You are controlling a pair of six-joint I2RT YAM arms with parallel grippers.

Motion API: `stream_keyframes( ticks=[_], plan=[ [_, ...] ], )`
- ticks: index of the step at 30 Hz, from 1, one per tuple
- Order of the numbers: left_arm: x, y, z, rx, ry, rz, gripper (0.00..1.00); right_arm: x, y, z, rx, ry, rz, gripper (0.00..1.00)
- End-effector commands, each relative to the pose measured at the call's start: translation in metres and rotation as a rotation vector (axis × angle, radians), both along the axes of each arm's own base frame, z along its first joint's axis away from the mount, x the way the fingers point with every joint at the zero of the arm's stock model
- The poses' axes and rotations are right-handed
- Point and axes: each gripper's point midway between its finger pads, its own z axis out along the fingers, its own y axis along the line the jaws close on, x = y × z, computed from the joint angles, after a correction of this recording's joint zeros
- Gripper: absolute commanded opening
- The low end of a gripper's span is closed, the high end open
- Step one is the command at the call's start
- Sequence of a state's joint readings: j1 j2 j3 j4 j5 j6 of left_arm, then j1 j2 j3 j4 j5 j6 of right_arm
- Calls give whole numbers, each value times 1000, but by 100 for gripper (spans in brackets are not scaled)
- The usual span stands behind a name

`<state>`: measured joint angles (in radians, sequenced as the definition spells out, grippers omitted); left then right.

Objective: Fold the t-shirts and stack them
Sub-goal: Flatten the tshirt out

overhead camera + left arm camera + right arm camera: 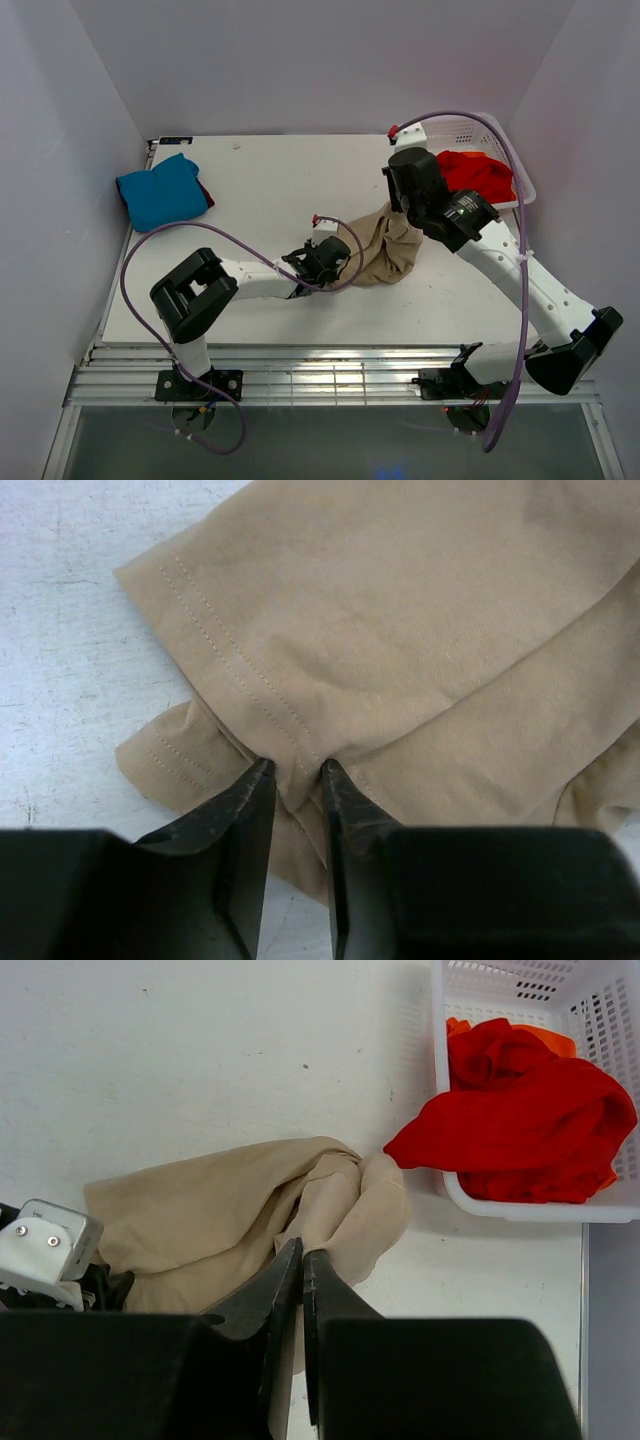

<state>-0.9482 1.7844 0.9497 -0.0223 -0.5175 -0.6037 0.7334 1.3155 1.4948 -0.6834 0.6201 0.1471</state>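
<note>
Tan-beige t-shirt (385, 252), bunched, softly wrinkled, double-stitched along its edge

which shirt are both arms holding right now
The tan-beige t-shirt in the middle: both pairs of jaws pinch it. The teal-blue t-shirt lies at the far left, the bright red t-shirt in the basket.

Two robot arms bolted at the near edge of the table (260, 180), the left arm (255, 280) and the right arm (520, 275), pair white tube links with chunky black joint housings; the right arm's long link bears a row of small dark holes. A lilac cable (135, 265) runs from each black base plate (200, 384) in over the table to a small red fitting (316, 218). The left gripper (297, 770) and right gripper (301, 1252) carry matte black, wedge-shaped fingers (243, 825), and the left wrist wears a white bracket (45, 1245) with two screws.
</note>
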Motion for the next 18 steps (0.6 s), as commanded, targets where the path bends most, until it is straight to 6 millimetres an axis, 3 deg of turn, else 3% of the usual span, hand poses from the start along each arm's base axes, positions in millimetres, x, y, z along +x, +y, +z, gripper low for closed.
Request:
stream_keyframes(
  ticks=[1, 7, 9, 12, 13, 15, 16, 17, 18],
  plan=[
    [14, -8, 22, -29, -56, 12, 34, 1, 3, 3, 33, -18, 4, 8],
    [16, -9, 20, -24, -57, 17, 19, -2, 0, -6, 24, -3, 3, 8],
    [17, -3, 26, -20, -76, 45, 5, -3, -1, -9, 22, 2, 3, 8],
    [21, 11, 49, -8, -128, 95, 0, -5, -8, -12, 7, -2, -23, 8],
    [23, 15, 66, -18, -157, 115, 0, -4, -14, -11, -2, -12, -47, 8],
    [25, 37, 88, 25, -204, 190, 0, -4, -27, -1, -13, -46, -93, 8],
    [25, 45, 102, 23, -230, 216, 0, -4, -31, 3, -19, -58, -104, 8],
    [22, 56, 133, -13, -275, 248, 0, -4, -36, 9, -23, -73, -119, 8],
    [22, 69, 152, -17, -318, 286, 0, -4, -46, 20, -25, -99, -137, 8]
  ],
)
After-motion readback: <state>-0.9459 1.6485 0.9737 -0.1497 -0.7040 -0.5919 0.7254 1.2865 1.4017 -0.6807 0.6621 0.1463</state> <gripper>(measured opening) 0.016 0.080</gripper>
